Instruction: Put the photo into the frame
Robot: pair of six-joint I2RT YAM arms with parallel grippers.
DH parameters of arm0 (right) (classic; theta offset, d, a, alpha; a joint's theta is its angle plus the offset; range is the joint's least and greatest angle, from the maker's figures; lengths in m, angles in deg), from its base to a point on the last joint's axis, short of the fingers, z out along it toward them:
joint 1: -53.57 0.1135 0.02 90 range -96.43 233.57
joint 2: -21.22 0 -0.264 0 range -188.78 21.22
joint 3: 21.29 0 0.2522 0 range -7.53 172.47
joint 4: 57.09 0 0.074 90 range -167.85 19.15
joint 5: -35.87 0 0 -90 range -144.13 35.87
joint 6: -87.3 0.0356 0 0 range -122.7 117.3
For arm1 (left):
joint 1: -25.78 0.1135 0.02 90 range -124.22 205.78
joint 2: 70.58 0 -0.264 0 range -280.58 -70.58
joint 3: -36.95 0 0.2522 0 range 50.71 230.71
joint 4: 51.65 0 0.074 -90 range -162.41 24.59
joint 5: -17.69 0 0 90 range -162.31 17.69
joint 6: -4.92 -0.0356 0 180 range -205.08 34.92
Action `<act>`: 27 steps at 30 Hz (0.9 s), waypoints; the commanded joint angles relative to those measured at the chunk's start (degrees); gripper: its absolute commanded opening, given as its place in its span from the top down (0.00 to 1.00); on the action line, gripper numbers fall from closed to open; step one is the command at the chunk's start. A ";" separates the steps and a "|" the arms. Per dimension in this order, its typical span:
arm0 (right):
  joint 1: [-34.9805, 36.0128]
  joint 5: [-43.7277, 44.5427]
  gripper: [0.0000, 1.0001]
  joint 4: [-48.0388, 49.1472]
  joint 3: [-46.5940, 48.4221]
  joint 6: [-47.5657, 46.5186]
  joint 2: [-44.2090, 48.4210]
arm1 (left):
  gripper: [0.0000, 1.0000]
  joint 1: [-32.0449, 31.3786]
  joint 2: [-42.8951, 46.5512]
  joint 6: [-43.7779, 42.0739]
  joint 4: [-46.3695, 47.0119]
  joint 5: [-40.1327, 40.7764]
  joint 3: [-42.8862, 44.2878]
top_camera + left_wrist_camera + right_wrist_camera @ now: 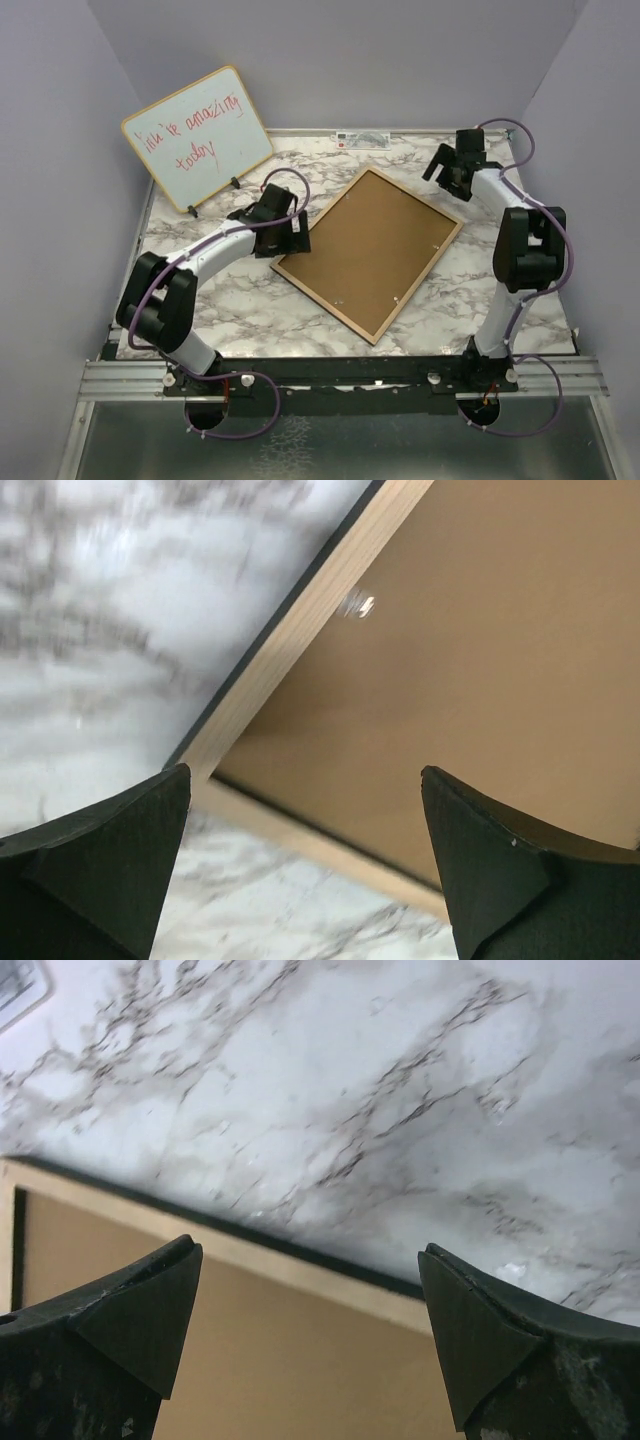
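The frame [325, 304] lies flat in the middle of the table with its light wood face up, and the plain brown board [370, 250] sits inside it. The photo is not in view. My left gripper [293, 236] is open and empty, just above the frame's left corner. The left wrist view shows that corner's rail [300, 630], the board [480, 660] and a small metal tab [358, 604] between my spread jaws [305, 771]. My right gripper [447, 178] is open and empty just beyond the frame's far right rail [250, 1250], with the marble below it.
A wood-edged whiteboard [197, 137] with red handwriting stands propped at the back left. A small white label [360, 137] lies at the table's far edge. The marble tabletop [400, 1080] is enclosed by lilac walls on three sides.
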 commanded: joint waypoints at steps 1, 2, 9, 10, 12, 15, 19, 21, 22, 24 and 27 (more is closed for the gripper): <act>-2.22 0.46 0.06 -1.08 5.01 -2.21 -4.63 | 0.02 0.06 8.67 4.08 -3.82 0.52 -8.71; -2.24 -0.06 0.06 -0.89 5.71 -2.85 -5.61 | 0.02 0.04 10.13 4.51 -3.81 0.74 -10.21; -5.19 -10.90 0.06 -3.72 10.00 -4.72 -11.69 | 0.01 0.04 8.94 5.04 -1.16 -6.25 -15.86; -5.20 -12.36 0.06 -3.29 9.37 -4.99 -11.70 | 0.01 0.04 8.53 4.83 0.27 -7.50 -16.11; -5.23 -15.00 0.06 -2.21 8.14 -5.20 -11.69 | 0.01 0.04 7.28 4.38 2.97 -9.55 -16.12; -5.28 -18.75 0.06 -2.04 6.97 -4.86 -12.03 | 0.01 0.04 4.11 3.53 5.84 -12.65 -15.01; -5.22 -21.90 0.08 -1.46 4.01 -1.47 -11.25 | 0.02 0.45 -0.85 1.53 6.20 -16.16 -10.21; -5.29 -24.68 0.09 0.63 1.03 0.15 -9.83 | 0.02 1.07 -2.72 0.55 6.07 -16.99 -7.31; -5.25 -25.98 0.10 1.36 -0.32 1.11 -9.30 | 0.03 1.47 -3.70 0.12 6.03 -17.46 -5.88; -5.23 -27.07 0.11 2.30 -2.99 2.17 -7.93 | 0.03 2.70 -5.63 -0.17 6.02 -18.31 -3.37; -5.29 -27.12 0.12 2.50 -7.29 3.00 -4.42 | 0.04 4.49 -7.84 -0.39 6.16 -18.93 -0.31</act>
